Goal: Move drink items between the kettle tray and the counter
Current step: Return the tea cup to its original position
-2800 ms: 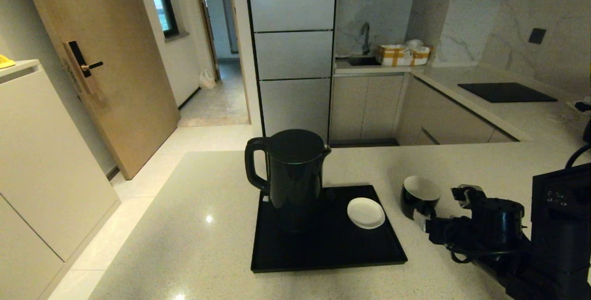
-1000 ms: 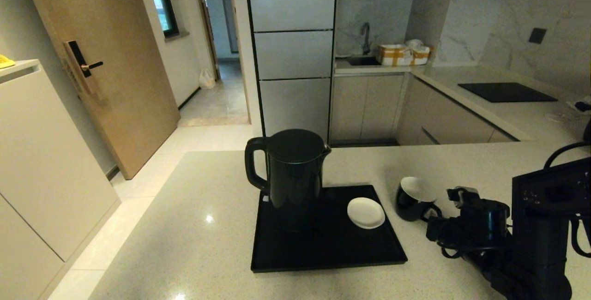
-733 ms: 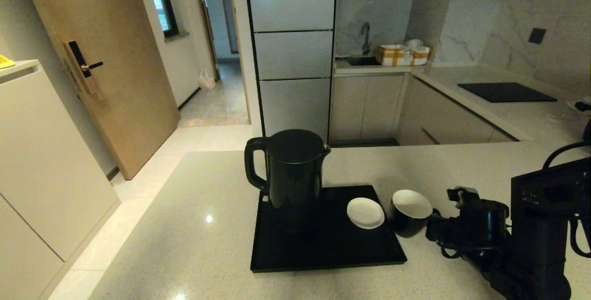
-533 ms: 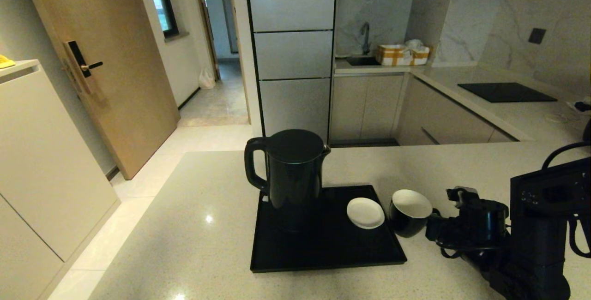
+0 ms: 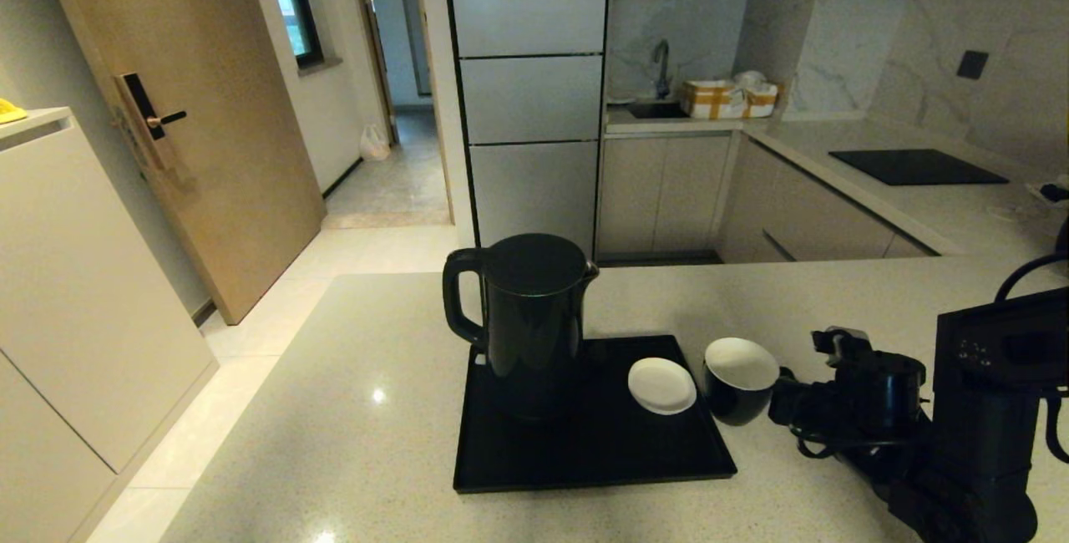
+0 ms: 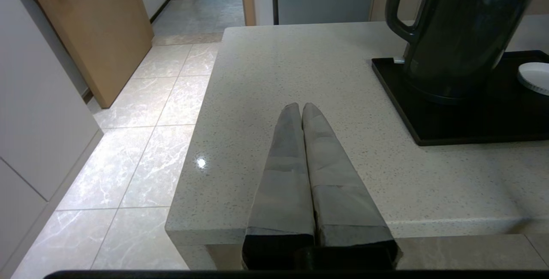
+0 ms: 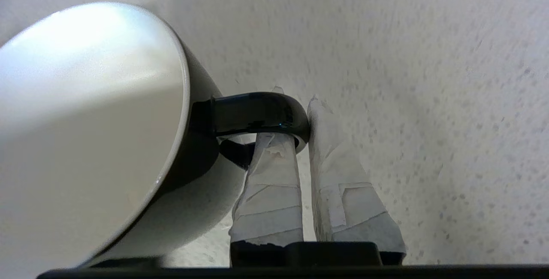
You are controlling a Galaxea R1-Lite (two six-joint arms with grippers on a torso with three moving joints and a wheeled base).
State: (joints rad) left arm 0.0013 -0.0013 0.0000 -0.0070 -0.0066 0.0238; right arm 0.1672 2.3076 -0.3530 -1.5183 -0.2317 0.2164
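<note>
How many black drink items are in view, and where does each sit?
2. The kettle stands at the back left of the tray. The cup is held by its handle in the right gripper, at the tray's right edge beside the saucer. None seem hidden.

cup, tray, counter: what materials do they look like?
Cup: probably glazed ceramic, glossy black outside and white inside, with a highlight on its handle.
Tray: black, low rim, dull sheen; plastic or lacquered wood, can't tell.
Counter: polished speckled beige stone or composite; it mirrors a ceiling light.
</note>
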